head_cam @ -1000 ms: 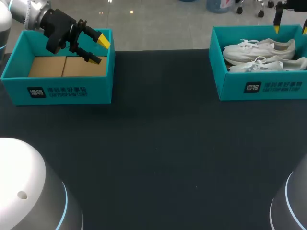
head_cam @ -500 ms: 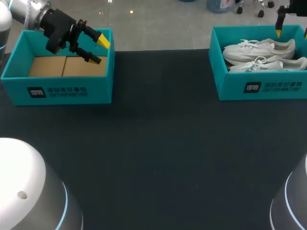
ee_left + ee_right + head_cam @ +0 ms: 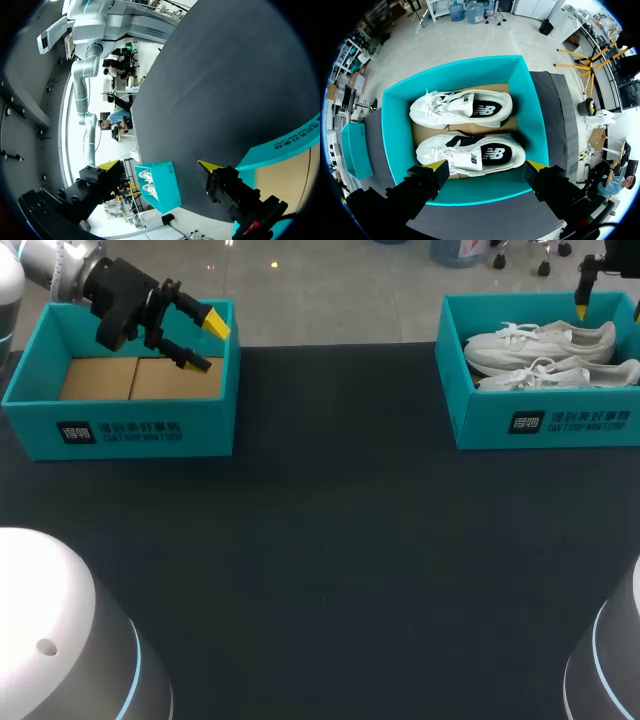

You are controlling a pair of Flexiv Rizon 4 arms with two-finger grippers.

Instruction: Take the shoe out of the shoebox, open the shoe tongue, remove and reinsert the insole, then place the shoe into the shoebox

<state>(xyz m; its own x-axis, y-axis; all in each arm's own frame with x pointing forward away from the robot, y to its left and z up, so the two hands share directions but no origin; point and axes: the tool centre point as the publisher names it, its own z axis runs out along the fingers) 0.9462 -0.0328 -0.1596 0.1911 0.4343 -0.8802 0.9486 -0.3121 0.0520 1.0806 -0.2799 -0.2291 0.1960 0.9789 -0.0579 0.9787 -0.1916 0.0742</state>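
Hovering above an open teal shoebox [image 3: 395, 130], the right gripper [image 3: 486, 167] has its two yellow-tipped fingers spread wide apart and holds nothing. Two white shoes sit upright inside the shoebox, side by side on its brown cardboard floor. One shoe [image 3: 470, 150] lies directly under the gripper, within the span of its open fingers and not touched by them. The other shoe [image 3: 460, 107] lies just ahead of the gripper, against the shoebox's far wall.

At the other side of the dark surface [image 3: 330, 540], well apart from the shoes, the left gripper [image 3: 208, 343] hangs over a corner of a second teal box [image 3: 130, 430]. Its fingers are also apart, with nothing between them. Beneath and beside this gripper, the second box shows only a brown cardboard floor. Seen from the left wrist, the shoebox with the shoes sits far ahead of that gripper, across the surface.
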